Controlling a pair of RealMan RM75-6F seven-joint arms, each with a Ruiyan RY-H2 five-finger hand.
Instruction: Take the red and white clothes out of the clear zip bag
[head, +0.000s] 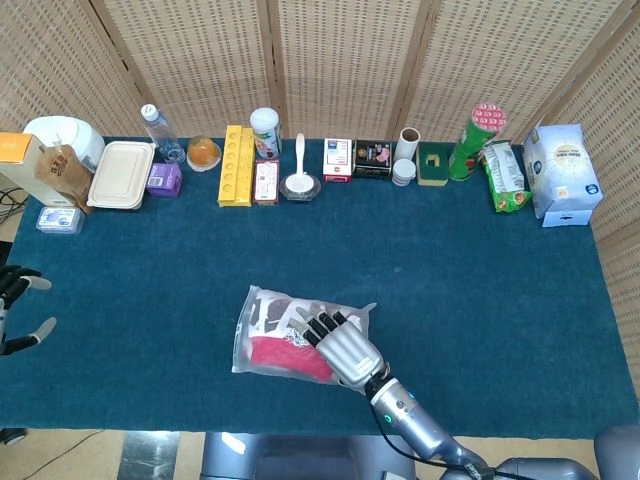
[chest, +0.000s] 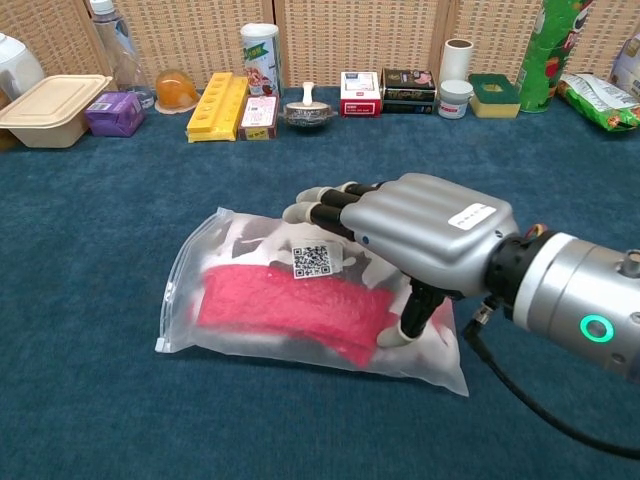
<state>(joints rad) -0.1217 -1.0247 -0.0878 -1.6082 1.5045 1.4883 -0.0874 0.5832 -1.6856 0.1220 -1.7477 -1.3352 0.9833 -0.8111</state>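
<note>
- The head view alone shows the left hand (head: 18, 310), off the table's left edge, fingers spread and holding nothing; the chest view does not reach it.
- The chest view alone shows a QR label (chest: 315, 260) on the clear zip bag (chest: 240, 300) and the thumb tip hovering over the bag's right part.
- The bag lies flat on the blue table (head: 480, 280), near the middle of its front edge, with the red and white clothes (chest: 290, 305) sealed inside.
- The right hand (chest: 420, 240) lies palm down over the bag's right half, fingers (chest: 320, 205) stretched toward the back edge, thumb pointing down; it hovers just above the bag and grasps nothing.
- The right forearm comes in from the front edge, its green ring light visible in both views.
- Boxes, bottles and containers line the table's back edge.
</note>
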